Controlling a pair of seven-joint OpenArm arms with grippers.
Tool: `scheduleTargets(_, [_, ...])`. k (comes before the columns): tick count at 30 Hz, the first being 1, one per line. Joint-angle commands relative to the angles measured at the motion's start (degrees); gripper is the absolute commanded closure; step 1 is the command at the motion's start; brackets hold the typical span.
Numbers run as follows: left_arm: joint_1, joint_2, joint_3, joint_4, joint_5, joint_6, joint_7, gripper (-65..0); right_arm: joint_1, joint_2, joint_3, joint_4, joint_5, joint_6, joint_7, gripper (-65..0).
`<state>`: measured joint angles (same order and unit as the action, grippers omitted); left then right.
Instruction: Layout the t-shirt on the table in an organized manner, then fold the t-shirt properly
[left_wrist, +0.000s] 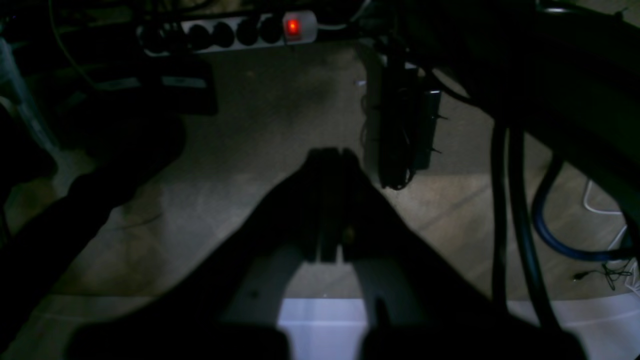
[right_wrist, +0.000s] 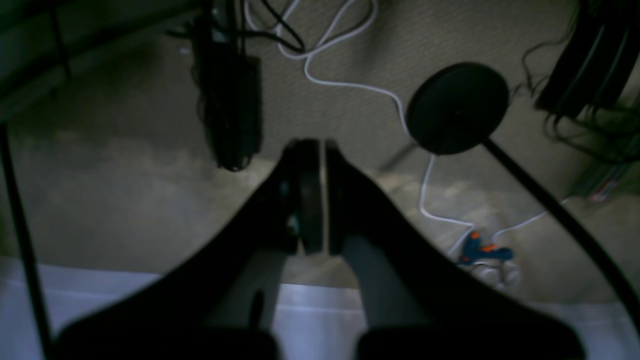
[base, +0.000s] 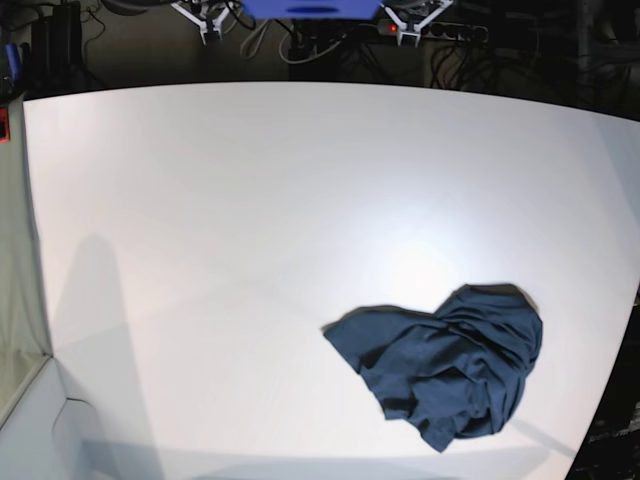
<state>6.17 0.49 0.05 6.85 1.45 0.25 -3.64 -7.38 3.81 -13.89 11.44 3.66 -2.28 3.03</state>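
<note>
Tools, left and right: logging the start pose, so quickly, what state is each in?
Left tool: closed, holding nothing, hanging over the floor.
Right tool: closed, holding nothing, also off the table.

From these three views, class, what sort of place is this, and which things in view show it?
Probably a robotics lab or workshop bench. A crumpled navy t-shirt lies alone on a large white table, while the wrist cameras show bare floor strewn with cables and a power strip with a lit red switch.

The white table (base: 200, 220) spreads wide with a curved far edge. On it, toward the near right side, lies the navy t-shirt (base: 445, 365), crumpled, seemingly bunched in one heap.
</note>
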Motion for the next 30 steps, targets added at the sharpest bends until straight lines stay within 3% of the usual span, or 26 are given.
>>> scheduleTargets(1, [0.37,-0.01,-0.01,0.05,-0.18,-0.03,-0.27,-0.4,-0.23,0.63,-0.57,-0.06,-0.1,-3.21,0.09,0.0])
scheduleTargets(3, [0.37,-0.1,-0.01,0.05,-0.18,-0.03,-0.27,-0.4,-0.4,0.63,-1.54,0.12,-0.01,-6.11,0.36,0.0])
scheduleTargets(30, [0.46,-0.54,0.08,0.05,-0.09,0.41,-0.36,-0.2,-0.67,0.36,-2.07,0.12,0.08,-6.2,0.62,0.0])
